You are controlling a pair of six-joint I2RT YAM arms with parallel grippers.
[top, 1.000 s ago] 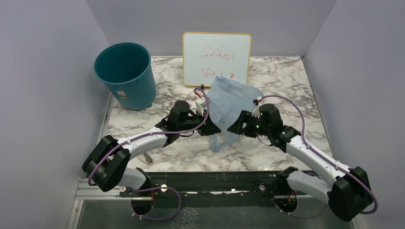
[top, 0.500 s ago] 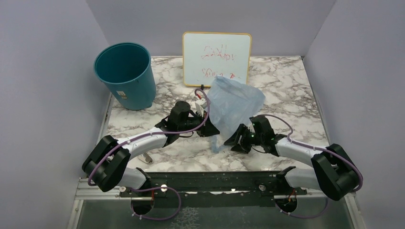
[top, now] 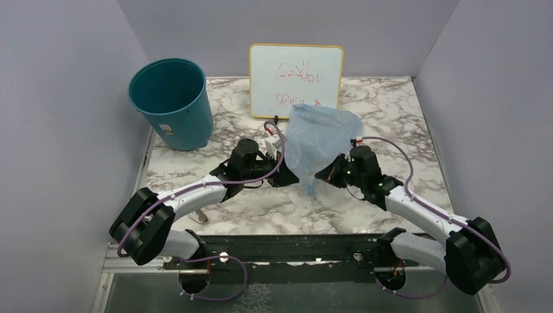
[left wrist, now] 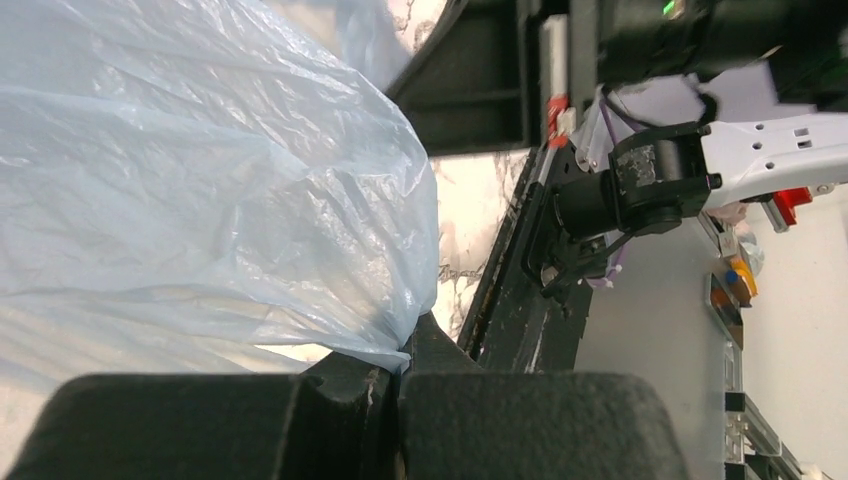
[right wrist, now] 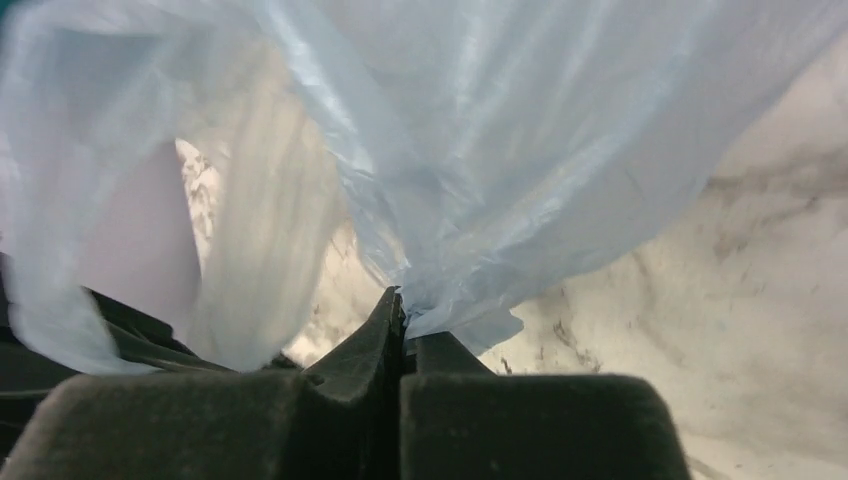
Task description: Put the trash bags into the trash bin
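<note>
Bin-wise, the round teal-blue plastic trash bin (top: 172,103) sits far-left of my crinkly translucent light-blue plastic trash bag (top: 317,140), pinched between the left gripper (top: 279,171) and right gripper (top: 321,177) mid-table, left arm nearer.

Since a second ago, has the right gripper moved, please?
Yes. The right gripper dipped toward the near edge, then returned slightly farther from the whiteboard, clamped on the bag.

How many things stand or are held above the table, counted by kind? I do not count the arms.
Trash bag, light blue: 1
Trash bin, teal: 1
Whiteboard: 1
Total: 3
</note>
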